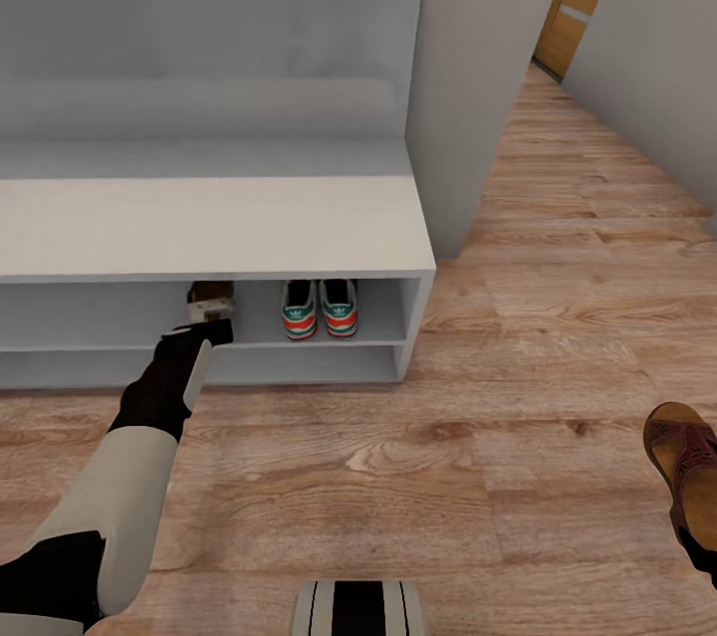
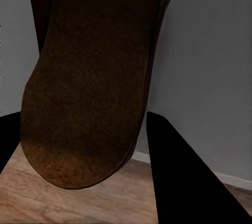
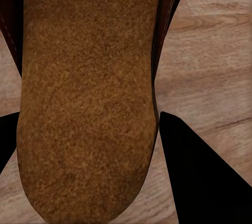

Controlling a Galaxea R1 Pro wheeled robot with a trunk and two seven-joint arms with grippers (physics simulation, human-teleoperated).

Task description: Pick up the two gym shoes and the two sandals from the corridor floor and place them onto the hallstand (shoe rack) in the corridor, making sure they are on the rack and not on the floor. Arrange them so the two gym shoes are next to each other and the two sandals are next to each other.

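Two sandals are being carried: the left tool (image 1: 211, 325) is clamping one sandal (image 1: 210, 299) at the hallstand's (image 1: 199, 228) upper shelf, beside the gym shoes (image 1: 319, 308). The right tool (image 3: 157, 182) is clamping the other sandal (image 1: 685, 462) above the floor (image 1: 558, 318). Early release could tip the left one off the shelf edge.

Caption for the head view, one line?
Left hand puts a sandal on the rack beside the gym shoes; second sandal at right.

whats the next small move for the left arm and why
Probably ease the left gripper forward and set its sandal down on the hallstand upper shelf, left of the gym shoes, leaving space beside it for the sandal held at the right.
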